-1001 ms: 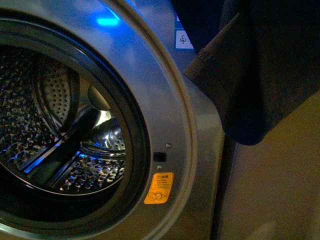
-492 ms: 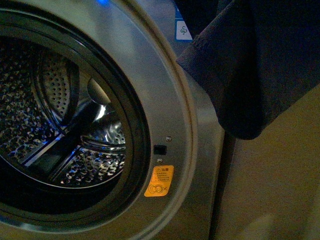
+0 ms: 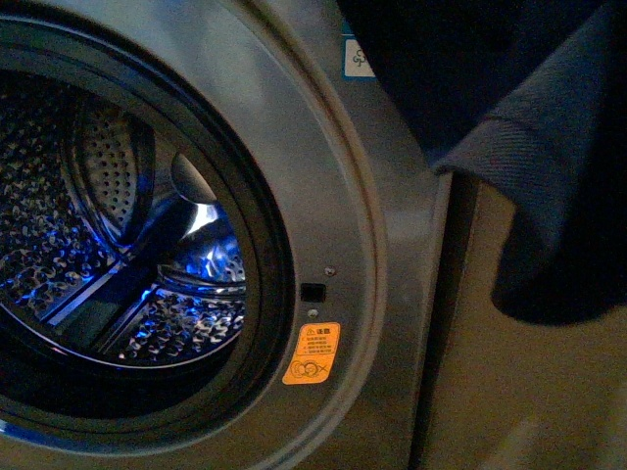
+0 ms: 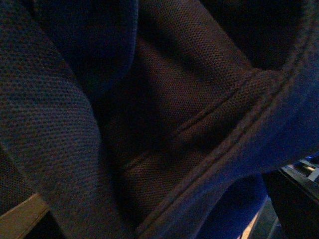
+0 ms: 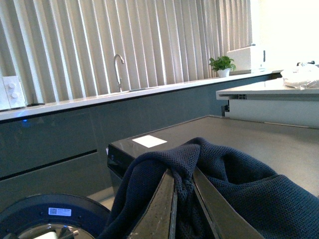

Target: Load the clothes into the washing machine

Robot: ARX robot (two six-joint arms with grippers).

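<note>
The washing machine [image 3: 392, 255] fills the front view, grey, with its round porthole open onto the shiny perforated drum [image 3: 118, 245] inside a black gasket [image 3: 269, 264]. The dark navy clothes [image 3: 529, 147] hang at the upper right, beside the porthole and in front of the machine's right edge. In the right wrist view my right gripper [image 5: 183, 186] is shut on a bunched fold of the clothes [image 5: 234, 194], held above the machine's flat top [image 5: 239, 132]. The left wrist view shows mostly navy fabric [image 4: 164, 119] close up, with a pale edge at the lower left and a dark part with shiny edges at the lower right.
An orange warning sticker [image 3: 312, 353] sits on the door ring below a small black latch [image 3: 312, 292]. A beige panel [image 3: 529, 392] stands right of the machine. The right wrist view shows a counter with a tap [image 5: 117, 69], a potted plant [image 5: 222, 64] and vertical blinds.
The hanging clothes have shifted right and swung, now reaching lower over the beige panel. The blue glow at the top of the door ring is gone, and more blue light shows in the drum.
</note>
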